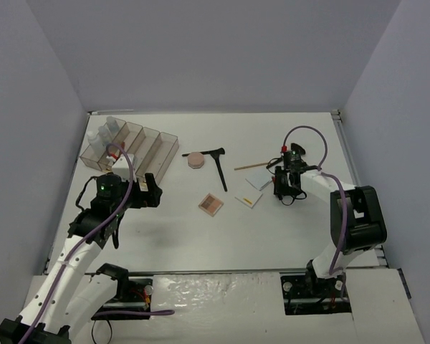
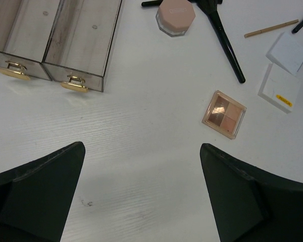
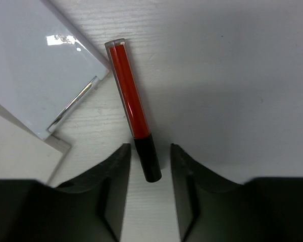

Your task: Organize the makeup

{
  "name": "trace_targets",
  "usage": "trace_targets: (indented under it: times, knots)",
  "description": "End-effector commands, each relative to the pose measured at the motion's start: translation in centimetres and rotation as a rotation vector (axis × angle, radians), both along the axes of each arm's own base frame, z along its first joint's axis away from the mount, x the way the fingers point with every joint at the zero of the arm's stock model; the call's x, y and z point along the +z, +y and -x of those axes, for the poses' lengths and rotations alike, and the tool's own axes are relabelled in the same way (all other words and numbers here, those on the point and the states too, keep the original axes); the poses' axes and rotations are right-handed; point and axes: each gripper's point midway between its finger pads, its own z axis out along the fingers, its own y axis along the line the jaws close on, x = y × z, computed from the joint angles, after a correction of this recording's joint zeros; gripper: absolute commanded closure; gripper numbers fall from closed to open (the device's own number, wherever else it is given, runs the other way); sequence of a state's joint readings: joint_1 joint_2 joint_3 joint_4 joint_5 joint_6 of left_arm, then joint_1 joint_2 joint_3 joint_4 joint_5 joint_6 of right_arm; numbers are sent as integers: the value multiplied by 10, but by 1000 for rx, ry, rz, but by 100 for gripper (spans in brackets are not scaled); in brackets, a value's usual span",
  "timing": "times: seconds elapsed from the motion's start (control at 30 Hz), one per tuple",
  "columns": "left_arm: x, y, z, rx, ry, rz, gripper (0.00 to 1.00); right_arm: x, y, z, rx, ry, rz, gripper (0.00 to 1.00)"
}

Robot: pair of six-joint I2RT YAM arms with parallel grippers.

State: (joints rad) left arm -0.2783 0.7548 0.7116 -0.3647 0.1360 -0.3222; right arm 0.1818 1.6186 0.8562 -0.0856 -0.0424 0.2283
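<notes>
- Lying on the bench (image 3: 232, 75), a red tube (image 3: 133, 111) with black cap is bracketed by the right fingers (image 3: 113, 176), spread apart.
- Left fingers (image 2: 40, 191) are held apart.
- Yellow label on white pad (image 2: 275, 83) cannot be read.

We find a robotics test cell: a white table (image 1: 272, 229) boxed by plain grey panels (image 1: 201, 50) at the frame's top, left and right, with arm bases (image 1: 317, 285) bolted along the bottom.

The white surface (image 1: 258, 229) bears a red tube (image 3: 129, 96), its black cap inside the right pincer (image 3: 150, 154). A palette (image 2: 224, 114), compact (image 2: 175, 16) and tray (image 2: 73, 70) lie ahead of the left pincer (image 2: 141, 156).
</notes>
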Motion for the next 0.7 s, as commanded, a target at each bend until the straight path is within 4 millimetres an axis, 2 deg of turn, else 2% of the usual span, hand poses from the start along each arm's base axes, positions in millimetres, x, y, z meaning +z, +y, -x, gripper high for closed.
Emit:
trace_targets:
  times: [0.0,0.13,0.2,0.27,0.37,0.43,0.5,0.67]
  knots:
    - [34,-12,-12,-22,-92,72,3,2,2,-9,24,-31,-15,76]
    - [38,-21,-12,-49,-88,122,3,6,3,-8,32,-40,-19,94]
    - [43,-28,-11,-67,-81,156,3,11,4,-7,39,-53,-23,100]
    - [48,-35,-9,-90,-80,194,3,28,9,-8,53,-101,-46,100]
    - [68,-49,-9,-112,-100,283,3,70,21,-6,92,-212,-88,100]
    - [85,-61,-8,-142,-125,343,3,99,36,-2,144,-290,-139,100]
    - [100,-75,-9,-167,-139,399,3,130,57,6,215,-375,-200,100]
    - [139,-114,-13,-238,-209,455,3,215,122,38,428,-629,-405,100]
